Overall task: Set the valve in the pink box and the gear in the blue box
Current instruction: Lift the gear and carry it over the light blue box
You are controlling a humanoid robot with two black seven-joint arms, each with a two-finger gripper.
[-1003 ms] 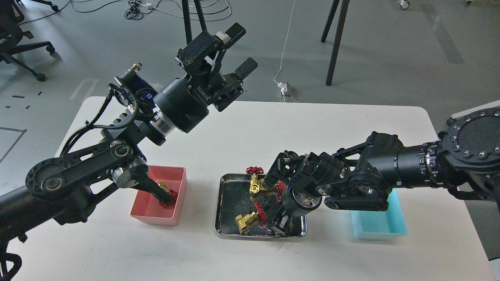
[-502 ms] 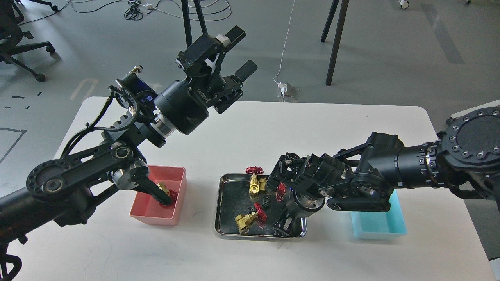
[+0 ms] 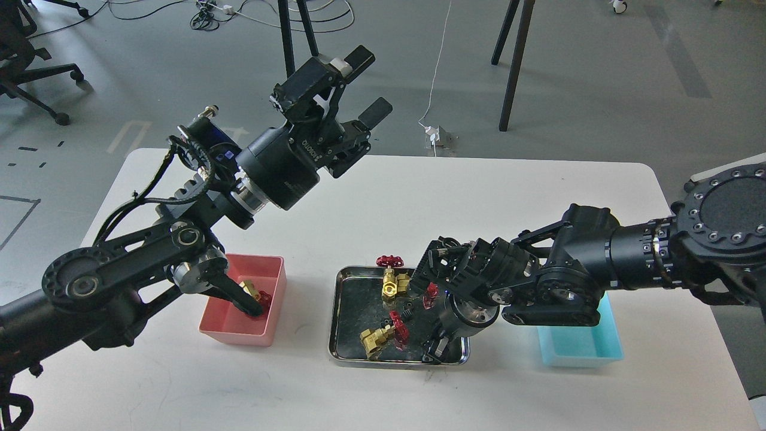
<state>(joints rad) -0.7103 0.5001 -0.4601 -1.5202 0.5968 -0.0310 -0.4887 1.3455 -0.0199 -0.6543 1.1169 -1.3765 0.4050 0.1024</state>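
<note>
My left gripper (image 3: 367,84) is open and empty, raised high above the table's back left. One valve (image 3: 254,293) lies in the pink box (image 3: 239,331), partly behind my left arm. My right gripper (image 3: 435,351) points down into the steel tray (image 3: 336,311) at its front right corner; its dark fingers cannot be told apart. In the tray lie a brass valve (image 3: 390,286), a second valve (image 3: 378,338) at the front, and a red handwheel (image 3: 429,294) next to my right wrist. A tiny black gear (image 3: 406,312) lies between them. The blue box (image 3: 577,354) stands right of the tray, partly under my right arm.
The white table (image 3: 419,191) carries the pink box, tray and blue box in a row near the front. Black stand legs (image 3: 514,60) and cables lie on the floor beyond the far edge. An office chair (image 3: 24,66) stands far left.
My right wrist and gripper have shifted slightly to the right inside the tray. My left arm has barely moved and stays open.
</note>
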